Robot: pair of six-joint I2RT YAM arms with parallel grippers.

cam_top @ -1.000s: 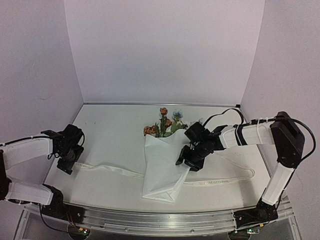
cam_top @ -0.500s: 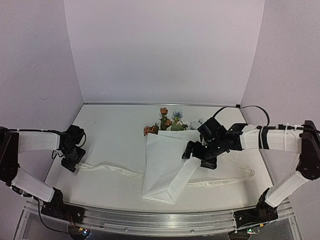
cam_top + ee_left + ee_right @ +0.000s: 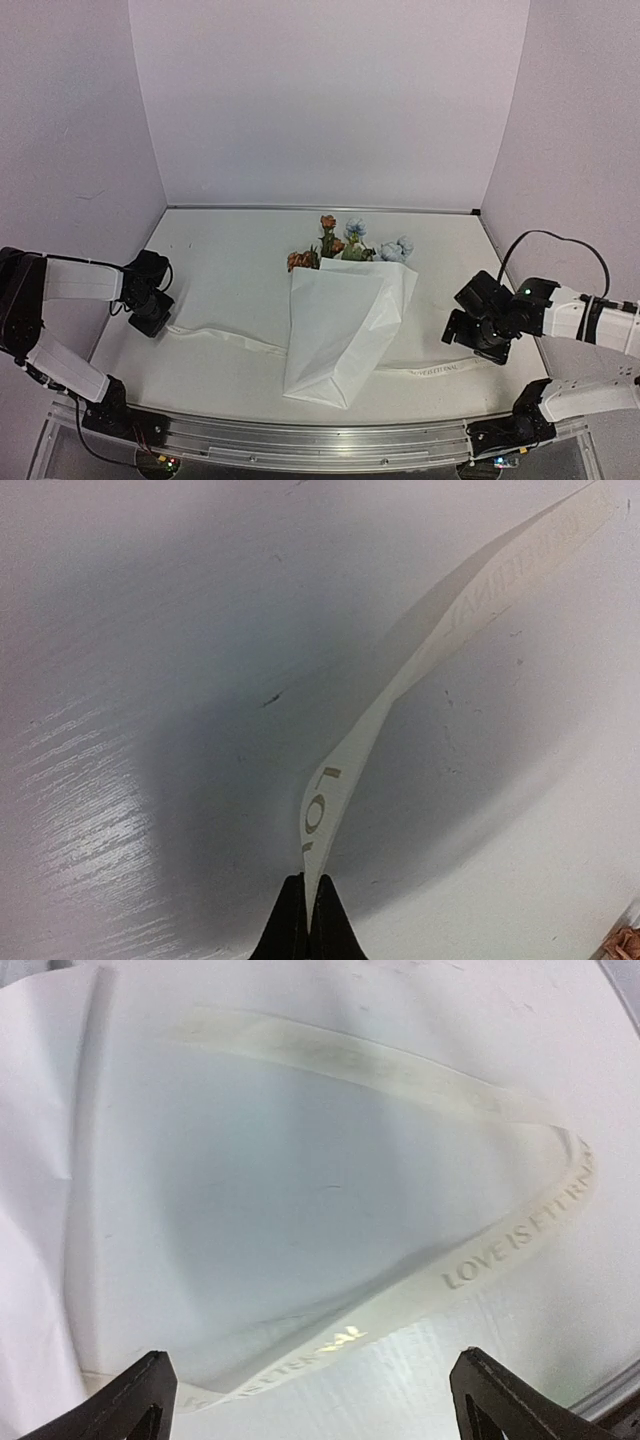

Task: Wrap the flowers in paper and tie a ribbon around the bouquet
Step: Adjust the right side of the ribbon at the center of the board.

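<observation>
The bouquet lies mid-table: a white paper (image 3: 340,325) cone with the orange and pale blue flowers (image 3: 342,245) sticking out of its far end. The ribbon (image 3: 225,336) runs from the left, under the paper, and comes out again on the right. My left gripper (image 3: 156,322) is shut on the ribbon's left end; in the left wrist view the ribbon (image 3: 345,770) rises from between the closed tips (image 3: 308,905). My right gripper (image 3: 467,338) stands open just right of the cone, over the ribbon's curved loop (image 3: 500,1250), holding nothing (image 3: 315,1385).
The paper's edge (image 3: 40,1160) shows at the left of the right wrist view. The table's metal front rail (image 3: 320,440) runs along the near edge. White walls close in the back and both sides.
My left gripper has closed on the ribbon's end. My right gripper has opened, let go of the paper and drawn back to the right; the paper flap now lies spread wider.
</observation>
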